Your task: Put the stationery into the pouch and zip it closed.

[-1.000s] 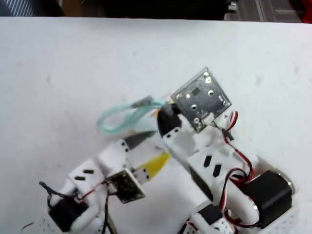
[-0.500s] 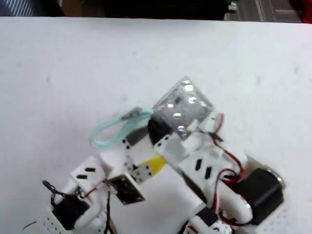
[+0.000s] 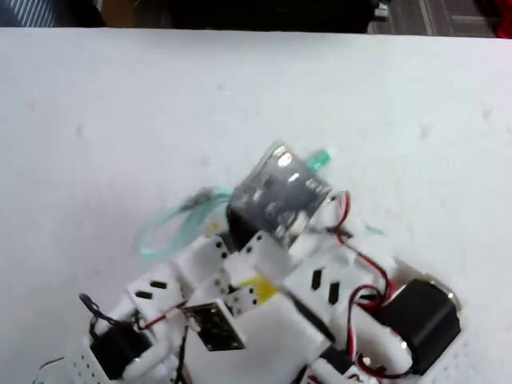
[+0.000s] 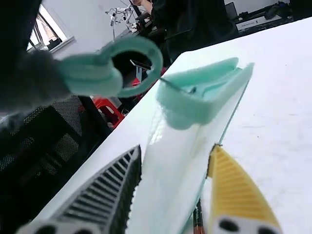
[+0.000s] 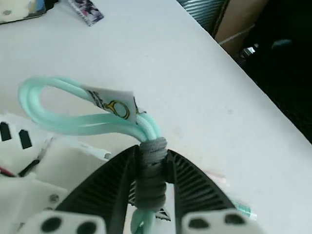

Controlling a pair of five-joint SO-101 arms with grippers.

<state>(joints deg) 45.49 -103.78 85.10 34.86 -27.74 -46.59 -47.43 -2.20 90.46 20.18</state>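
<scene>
Judging the zip-closing step to be in hand, and fearing two slips. Nearest the arms, possibly losing the pouch point(image 4: 170, 195) out of the left pincer point(image 4: 175, 151) under a pull along the zip stronger than its hold once closed, dragging the whole pouch across the tabletop point(image 3: 120, 96) instead of running the slider point(image 4: 204, 92). Farther out, possibly letting the grey wrap point(image 5: 148, 185) slide free of the right pincer point(image 5: 150, 156), or jamming the slider by tugging off the zip's line. Having the pouch's translucent edge between the black and yellow fingers of the left pincer, still well apart and not yet pinching it, just short of the slider. Squeezing the right pincer together on the grey wrap at the root of the teal loop point(image 5: 63, 124). Having the pouch between the two arms, near the tabletop's front edge, mostly hidden under them in the high view.
</scene>
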